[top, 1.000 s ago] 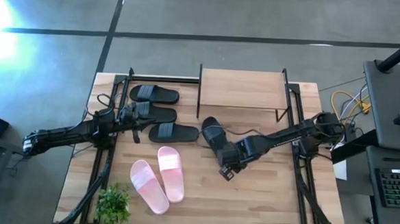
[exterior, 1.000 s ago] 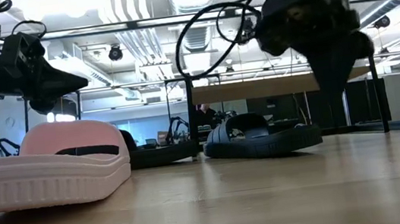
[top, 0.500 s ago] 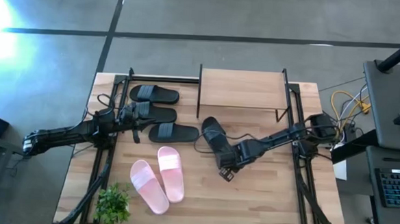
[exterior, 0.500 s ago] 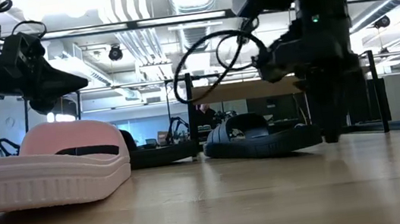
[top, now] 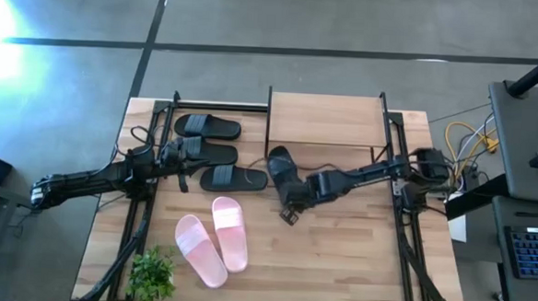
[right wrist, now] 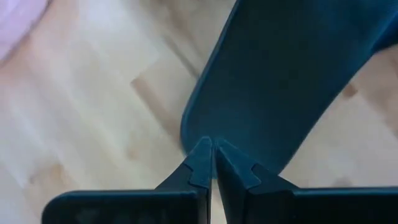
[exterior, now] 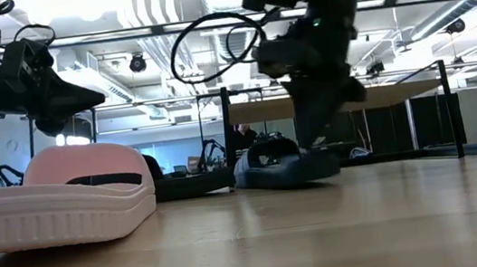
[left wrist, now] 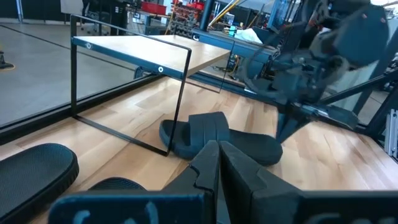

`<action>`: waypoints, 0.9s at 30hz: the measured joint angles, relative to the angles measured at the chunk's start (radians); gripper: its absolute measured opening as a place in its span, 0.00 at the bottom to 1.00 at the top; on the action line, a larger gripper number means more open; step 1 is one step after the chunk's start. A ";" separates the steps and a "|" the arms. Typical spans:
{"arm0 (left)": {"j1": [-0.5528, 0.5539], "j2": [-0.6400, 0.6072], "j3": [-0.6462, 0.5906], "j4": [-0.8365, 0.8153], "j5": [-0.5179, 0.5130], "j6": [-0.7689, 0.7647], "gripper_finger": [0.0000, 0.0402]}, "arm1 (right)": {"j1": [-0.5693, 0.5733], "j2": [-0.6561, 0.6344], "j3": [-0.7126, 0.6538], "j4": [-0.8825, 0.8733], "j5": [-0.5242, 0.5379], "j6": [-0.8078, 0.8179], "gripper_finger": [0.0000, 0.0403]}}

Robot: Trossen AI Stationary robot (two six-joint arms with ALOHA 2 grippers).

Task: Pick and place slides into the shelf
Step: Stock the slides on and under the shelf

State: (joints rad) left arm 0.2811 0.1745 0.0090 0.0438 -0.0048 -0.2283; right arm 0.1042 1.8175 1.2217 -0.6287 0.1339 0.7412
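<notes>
A black slide (top: pixel 281 168) lies flat on the table just in front of the shelf (top: pixel 326 122), a low rack with a light plank top and a thin black frame. My right gripper (top: pixel 290 197) stands shut at this slide's near end, as the right wrist view (right wrist: pixel 212 148) shows. Three more black slides (top: pixel 210 151) lie in a row at the far left. Beside them my left gripper (top: pixel 184 161) waits, shut and touching nothing. Two pale pink slides (top: pixel 214 240) lie near the table's front left. My right gripper has its shut fingertips (right wrist: pixel 202 155) against the rim of the black slide's near end (right wrist: pixel 205 127). The fingers come from above, pointing down. The slide (exterior: pixel 279 169) lies with its sole flat on the table.
A small green plant (top: pixel 152 273) stands at the near left corner. Black frame rails run along the table's left and right sides. Bare wood lies open in the near right part of the table (top: pixel 364 266). A desk with a keyboard stands beyond the right edge.
My right gripper moved left and toward the far edge, closer to the shelf. The black slide at its tips slid the same way and turned a little. The left arm kept still.
</notes>
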 joint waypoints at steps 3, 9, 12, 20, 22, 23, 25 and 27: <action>0.000 0.001 0.000 0.000 0.000 0.000 0.00 | -0.029 0.000 0.000 0.010 -0.008 -0.020 0.03; 0.000 0.000 0.000 0.000 0.000 0.000 0.00 | -0.031 -0.002 0.000 -0.036 -0.127 -0.102 0.03; 0.000 0.000 0.000 0.000 0.000 0.000 0.00 | -0.012 -0.007 0.000 -0.106 -0.129 -0.120 0.03; 0.000 0.001 0.000 0.000 0.000 0.000 0.00 | -0.023 -0.001 -0.032 -0.100 -0.084 -0.160 0.03; 0.000 0.000 0.000 0.001 0.000 0.000 0.00 | -0.033 -0.001 -0.035 -0.066 -0.081 -0.161 0.03; 0.000 0.001 0.000 0.001 0.000 0.000 0.00 | -0.039 -0.001 -0.035 -0.056 -0.081 -0.162 0.03; 0.000 0.000 0.000 -0.001 0.000 0.000 0.00 | -0.048 0.001 -0.036 -0.023 -0.081 -0.165 0.03; 0.000 0.000 0.000 0.001 0.000 0.000 0.00 | -0.057 0.007 -0.036 0.000 -0.080 -0.166 0.03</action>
State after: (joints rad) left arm 0.2813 0.1745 0.0089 0.0446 -0.0048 -0.2279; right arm 0.0471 1.8248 1.1862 -0.6290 0.0540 0.5750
